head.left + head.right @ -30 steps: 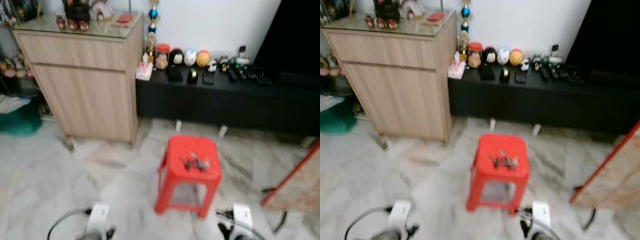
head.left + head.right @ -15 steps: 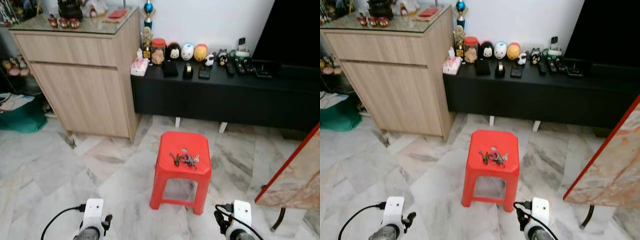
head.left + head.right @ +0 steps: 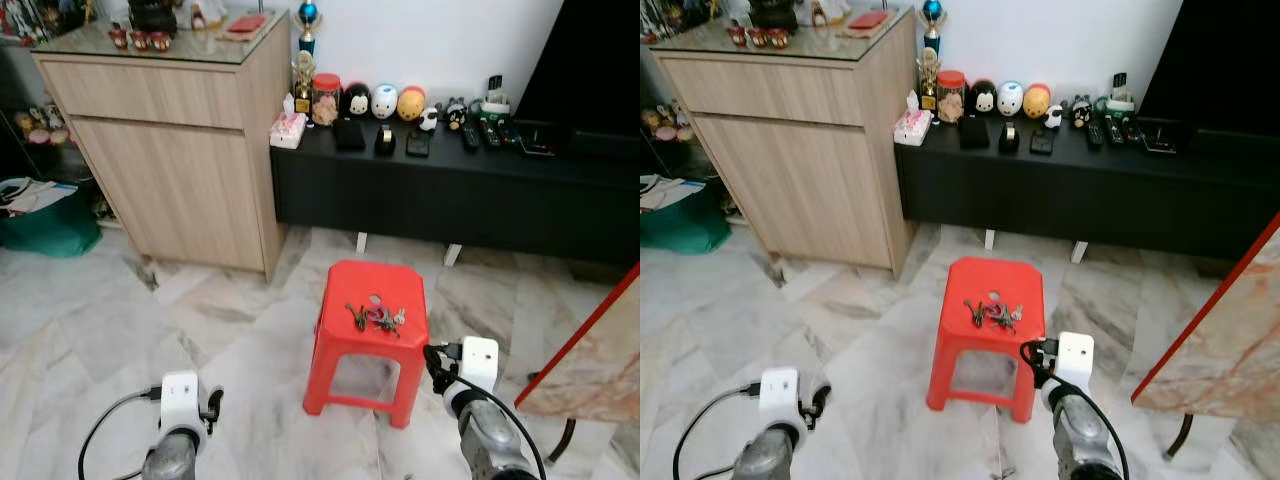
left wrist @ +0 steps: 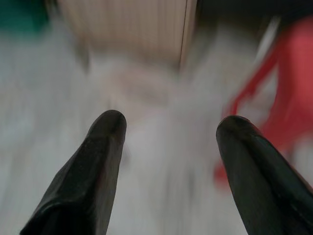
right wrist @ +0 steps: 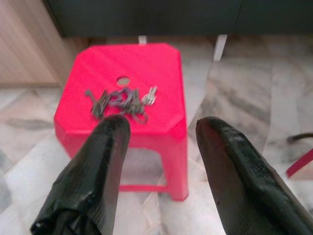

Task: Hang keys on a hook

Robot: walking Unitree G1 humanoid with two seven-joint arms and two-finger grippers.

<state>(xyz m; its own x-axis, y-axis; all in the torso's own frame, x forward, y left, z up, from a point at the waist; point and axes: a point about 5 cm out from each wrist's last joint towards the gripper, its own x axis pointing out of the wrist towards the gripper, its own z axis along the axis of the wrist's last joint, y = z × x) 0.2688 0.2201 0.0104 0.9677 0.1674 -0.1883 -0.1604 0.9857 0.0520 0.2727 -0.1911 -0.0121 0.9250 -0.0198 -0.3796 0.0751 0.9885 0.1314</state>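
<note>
Right gripper [image 5: 159, 129] spread wide, empty, beside stool's [image 5: 161, 63] near right corner; keys [image 5: 117, 100] just beyond fingertips on seat, tangled, count unclear. Left gripper [image 4: 168, 127] also wide, empty, over floor [image 3: 90, 320]; wrist view blurred.

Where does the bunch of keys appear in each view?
Left eye view: keys on the red stool, centre.
Right eye view: keys on the stool top, centre.
Right wrist view: keys above the fingers.
Left wrist view: stool edge, blurred; keys not discernible.
Shared landmark: the stool.
</note>
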